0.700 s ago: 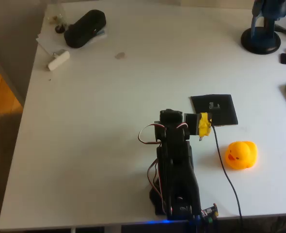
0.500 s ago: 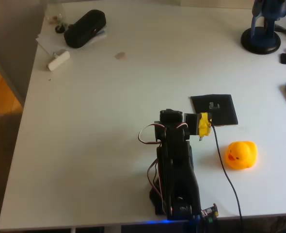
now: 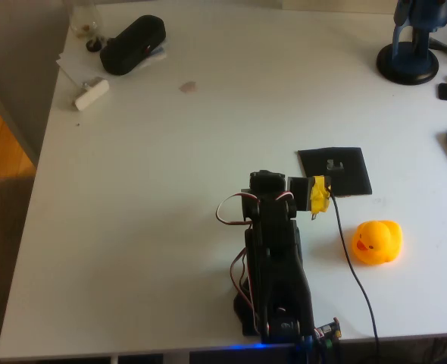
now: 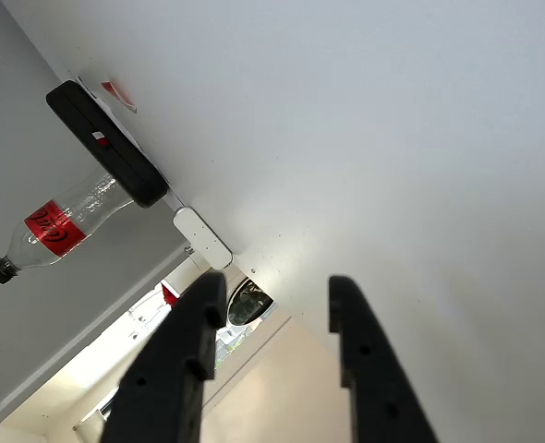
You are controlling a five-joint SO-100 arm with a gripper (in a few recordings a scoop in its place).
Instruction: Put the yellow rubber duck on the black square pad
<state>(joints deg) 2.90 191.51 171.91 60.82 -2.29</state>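
Note:
The yellow rubber duck (image 3: 376,241) sits upright on the white table, right of the arm, in the overhead view. The black square pad (image 3: 334,171) lies flat just above and left of the duck, with a small pale mark near its middle and nothing on it. My black arm (image 3: 273,258) is folded up at the table's near edge, and its yellow-taped tip (image 3: 318,196) hangs beside the pad's lower left corner, well apart from the duck. In the wrist view my gripper (image 4: 277,284) is open, with nothing between its black fingers (image 4: 199,323).
A black oblong case (image 3: 132,44) (image 4: 106,143) and a small white block (image 3: 92,93) (image 4: 201,237) lie at the far left corner, with a clear bottle (image 4: 60,221) beyond. A dark-blue stand base (image 3: 409,64) is far right. A black cable (image 3: 352,262) runs between arm and duck.

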